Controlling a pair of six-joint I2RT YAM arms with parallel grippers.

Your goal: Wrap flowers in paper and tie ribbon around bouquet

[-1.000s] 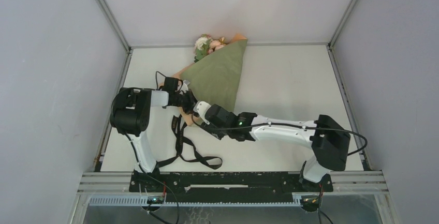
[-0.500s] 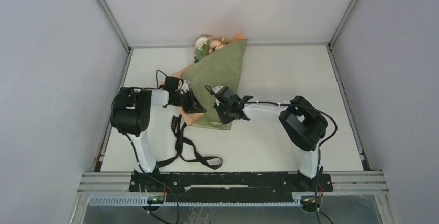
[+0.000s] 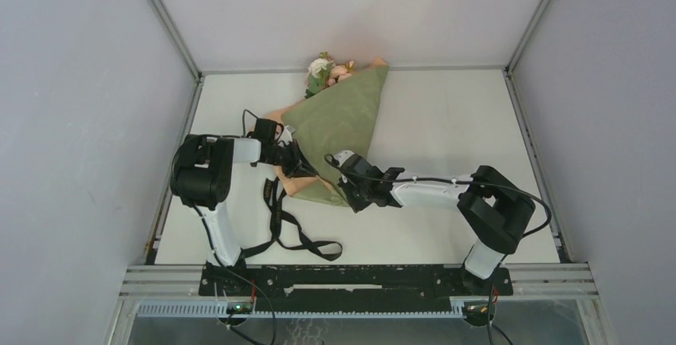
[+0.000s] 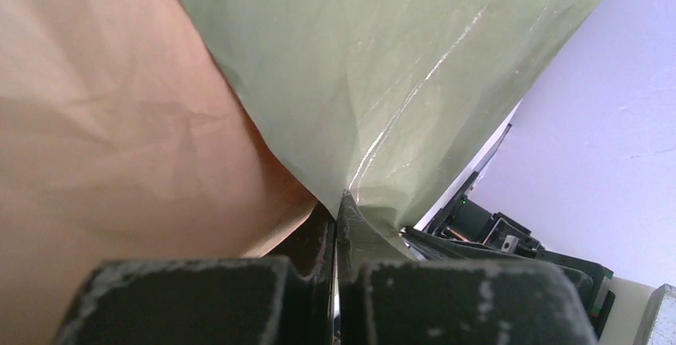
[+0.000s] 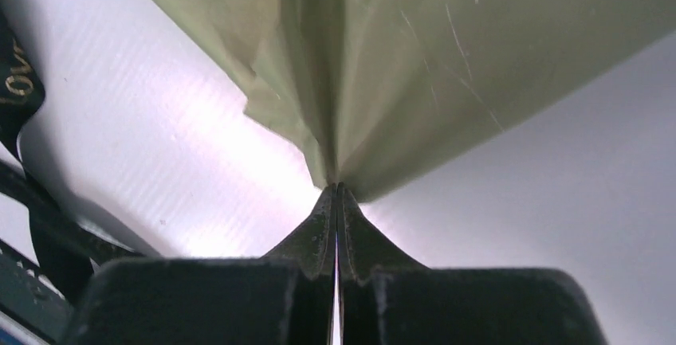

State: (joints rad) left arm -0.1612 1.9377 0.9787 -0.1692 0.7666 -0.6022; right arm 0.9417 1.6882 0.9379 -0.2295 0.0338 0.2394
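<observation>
Nearest me, the ribbon (image 3: pixel 299 241) lies slack on the desk (image 3: pixel 446 130) in loose black loops in front of my left arm's base. One strand runs up toward the bouquet's near left edge. I cannot tell whether it passes under the paper. It is not tied round anything.

Left claw (image 3: pixel 301 168): pressed together, pinching the paper (image 3: pixel 339 122) on the bouquet's lower left side. Seen from that wrist, the tips (image 4: pixel 339 201) bite right where the olive fold meets the peach face.

Right claw (image 3: pixel 353 199): pressed together, pinching the pointed near end of the cone. Its wrist view shows olive paper (image 5: pixel 446 66) creased into pleats that fan out from the closed tips (image 5: pixel 336 190). White desk (image 5: pixel 143 162) shows underneath, and a bit of the ribbon (image 5: pixel 16 82) with gold lettering sits at the left edge.

The bouquet (image 3: pixel 343 110) lies flat between my two claws, olive side up. Its narrow end is toward me and it widens away to the far edge of the desk. A peach strip shows along its left side.

Farthest off, the flowers (image 3: pixel 328 72), pink and white with green leaves, poke out of the wide end against the back wall.
</observation>
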